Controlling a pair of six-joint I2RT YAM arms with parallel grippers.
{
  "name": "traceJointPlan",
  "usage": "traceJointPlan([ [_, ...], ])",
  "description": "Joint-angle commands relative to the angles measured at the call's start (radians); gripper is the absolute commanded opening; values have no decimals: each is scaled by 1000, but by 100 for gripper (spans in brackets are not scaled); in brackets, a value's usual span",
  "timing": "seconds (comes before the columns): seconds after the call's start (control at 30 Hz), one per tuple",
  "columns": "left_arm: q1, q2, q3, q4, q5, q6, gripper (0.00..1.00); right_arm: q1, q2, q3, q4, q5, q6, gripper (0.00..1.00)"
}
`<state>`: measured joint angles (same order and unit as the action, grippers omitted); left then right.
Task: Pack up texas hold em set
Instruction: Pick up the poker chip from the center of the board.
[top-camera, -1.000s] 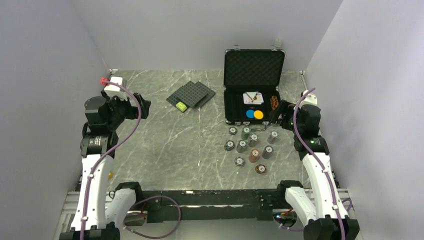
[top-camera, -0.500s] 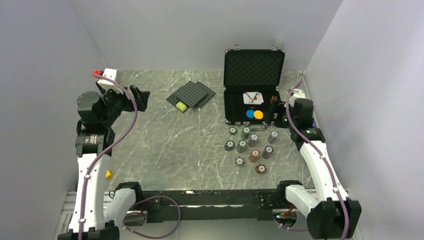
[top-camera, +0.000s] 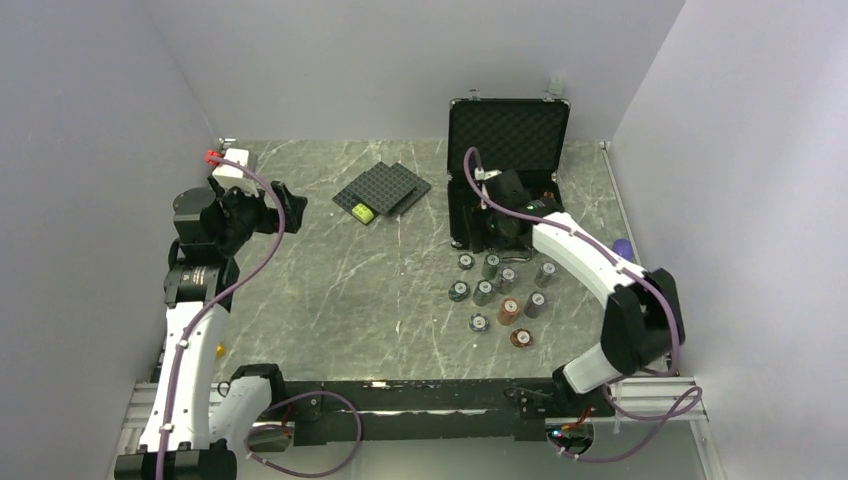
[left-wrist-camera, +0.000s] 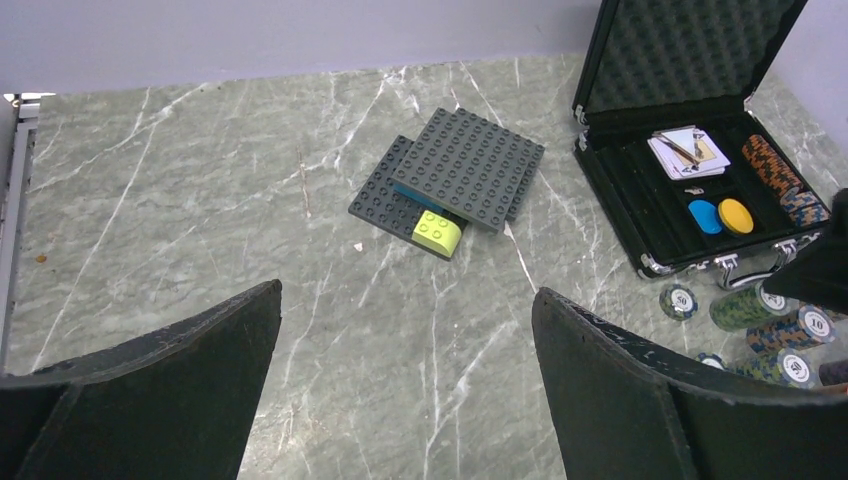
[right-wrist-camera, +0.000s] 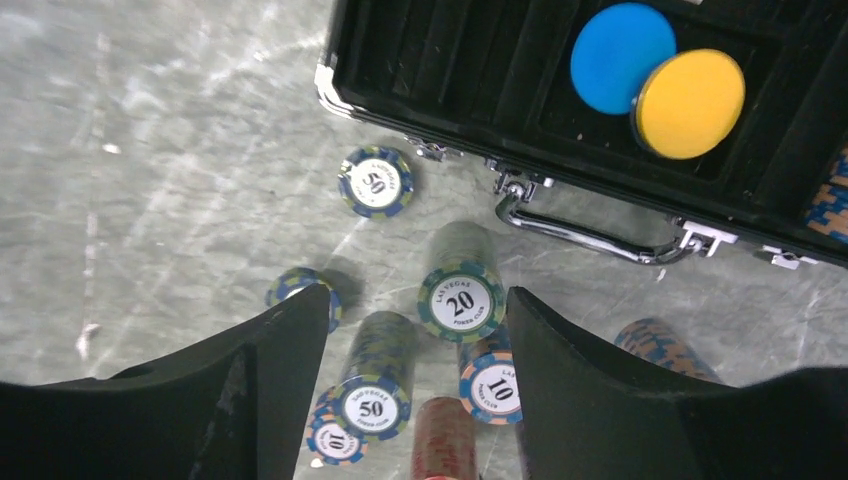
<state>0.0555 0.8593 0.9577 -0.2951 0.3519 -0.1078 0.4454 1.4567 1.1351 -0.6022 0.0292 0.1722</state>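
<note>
Grey marble table (top-camera: 350, 290), right end effector (right-wrist-camera: 415, 310) hovers open and empty over the green 20-chip stack (right-wrist-camera: 459, 297): next drop, pinch, carry to the briefcase (right-wrist-camera: 440, 70).

A grey-green marble table (top-camera: 330, 290) carries everything. At far right sits an open black case (top-camera: 508, 135), its lid raised toward the far wall. Just near of it, short chip stacks (top-camera: 508, 311) stand in loose rows (none touching the case). At far centre, overlapping dark studded plates (top-camera: 385, 185) lie flat, with a lime brick (top-camera: 362, 212) at their near edge.
</note>
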Motion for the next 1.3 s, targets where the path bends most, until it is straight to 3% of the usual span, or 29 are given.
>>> traceJointPlan([
  [0.0, -4, -2, -6, 30, 12, 20, 99, 15, 90, 77, -126, 90, -23, 68],
  [0.43, -5, 15, -5, 28, 14, 7, 99, 16, 177, 48, -107, 85, -23, 64],
  [0.97, -3, 20, -5, 21, -16, 4, 99, 17, 217, 23, -78, 87, -11, 47],
  [1.07, -5, 21, -6, 20, -22, 3, 99, 17, 224, 29, -82, 97, -9, 32],
  [1.17, -3, 20, -7, 19, -25, 5, 100, 17, 211, 42, -88, 102, -5, 2],
  [1.27, -4, 17, -8, 20, -24, 8, 99, 17, 172, 71, -109, 114, 7, 0],
])
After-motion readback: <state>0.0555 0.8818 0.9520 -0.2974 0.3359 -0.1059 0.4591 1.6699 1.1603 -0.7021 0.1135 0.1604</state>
